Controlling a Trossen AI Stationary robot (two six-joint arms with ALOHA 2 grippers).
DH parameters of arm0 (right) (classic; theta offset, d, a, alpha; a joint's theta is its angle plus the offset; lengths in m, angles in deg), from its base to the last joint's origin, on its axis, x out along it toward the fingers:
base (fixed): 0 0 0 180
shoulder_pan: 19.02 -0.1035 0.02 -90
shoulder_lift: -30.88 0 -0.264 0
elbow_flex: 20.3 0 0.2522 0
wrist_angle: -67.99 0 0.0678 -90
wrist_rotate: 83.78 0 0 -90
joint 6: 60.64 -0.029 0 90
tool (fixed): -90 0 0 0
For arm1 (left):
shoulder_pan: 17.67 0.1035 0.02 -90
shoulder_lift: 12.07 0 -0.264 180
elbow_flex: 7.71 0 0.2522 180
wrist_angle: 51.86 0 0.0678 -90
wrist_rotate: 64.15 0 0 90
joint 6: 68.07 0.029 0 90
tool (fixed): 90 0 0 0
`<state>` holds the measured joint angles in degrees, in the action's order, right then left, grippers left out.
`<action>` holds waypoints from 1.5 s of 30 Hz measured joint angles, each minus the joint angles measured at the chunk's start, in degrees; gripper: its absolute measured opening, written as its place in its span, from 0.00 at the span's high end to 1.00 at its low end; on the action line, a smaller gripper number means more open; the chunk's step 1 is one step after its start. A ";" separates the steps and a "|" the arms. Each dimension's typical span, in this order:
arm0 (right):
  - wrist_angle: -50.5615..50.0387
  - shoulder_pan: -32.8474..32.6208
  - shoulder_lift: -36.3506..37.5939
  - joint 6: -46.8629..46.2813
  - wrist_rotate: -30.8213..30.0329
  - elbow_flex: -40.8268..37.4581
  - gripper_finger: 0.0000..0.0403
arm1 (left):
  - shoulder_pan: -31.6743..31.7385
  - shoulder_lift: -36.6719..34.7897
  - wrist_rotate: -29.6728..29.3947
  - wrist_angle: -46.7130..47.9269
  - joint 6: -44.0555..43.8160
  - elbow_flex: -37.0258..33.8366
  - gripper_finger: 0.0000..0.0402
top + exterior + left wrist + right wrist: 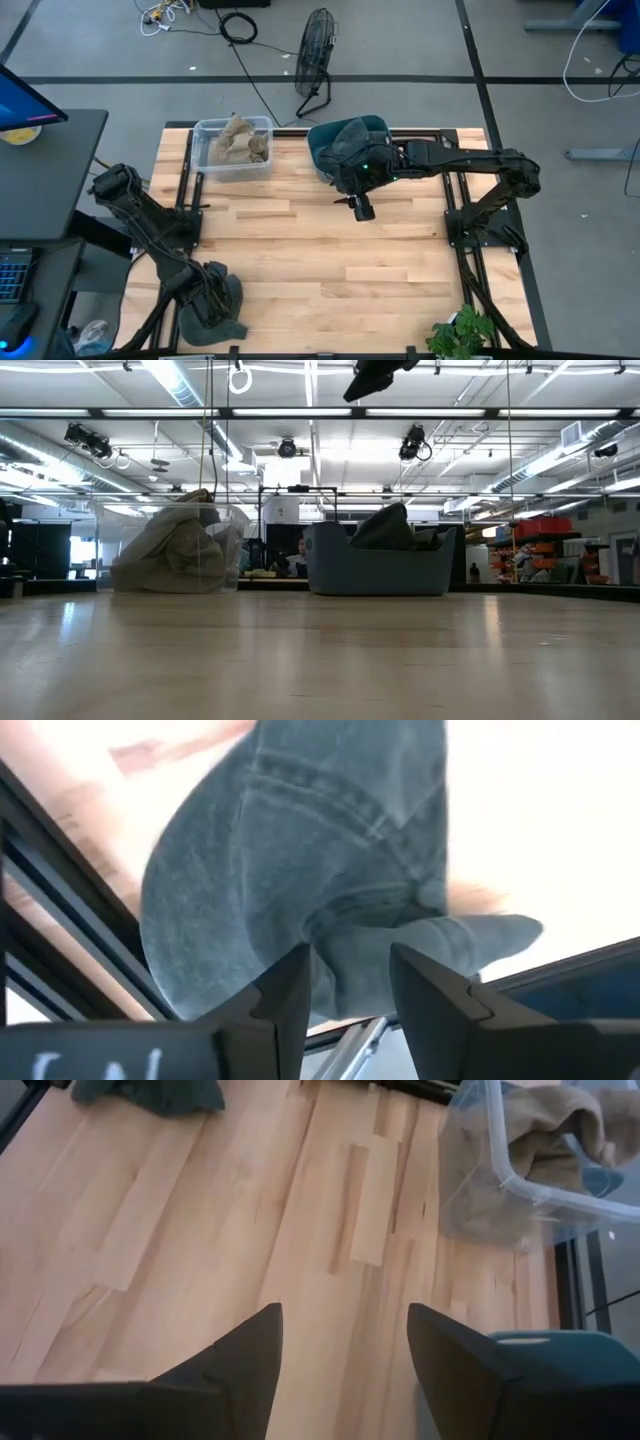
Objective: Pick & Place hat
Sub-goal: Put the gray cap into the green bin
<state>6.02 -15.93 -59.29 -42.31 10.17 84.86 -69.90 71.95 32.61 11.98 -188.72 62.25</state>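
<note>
A grey denim hat (225, 305) lies at the table's near left corner, by the edge. My left gripper (205, 298) is over it, and in the left wrist view its fingers (350, 980) stand apart. My right gripper (361, 208) hangs open over the middle of the table, just in front of the dark teal bin (320, 135). It holds nothing (345, 1340) and shows high up in the low view (375, 375). The right wrist view shows the denim hat (150, 1092) far off. My left gripper is part open above the denim hat (350, 955), slanting down from above. The hat spreads out beyond the fingertips and lies on the table's near left corner. Whether the fingers have hold of any of it, one layer or several, I cannot tell.
The teal bin (380, 570) at the table's far edge holds dark hats. To its left, a clear bin (200, 130) holds tan hats (180, 550). Bare wood lies between the bins and the near edge. Black frame rails run along both sides. A plant (462, 335) sits near the right corner.
</note>
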 joint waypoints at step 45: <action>15.66 -3.28 -6.78 4.38 13.07 -0.02 0.45 | 27.36 -0.01 -23.64 -1.04 51.30 7.84 0.96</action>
<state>21.68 -19.21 -66.08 -37.93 23.23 84.83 -42.53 71.94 8.97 10.94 -137.42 70.09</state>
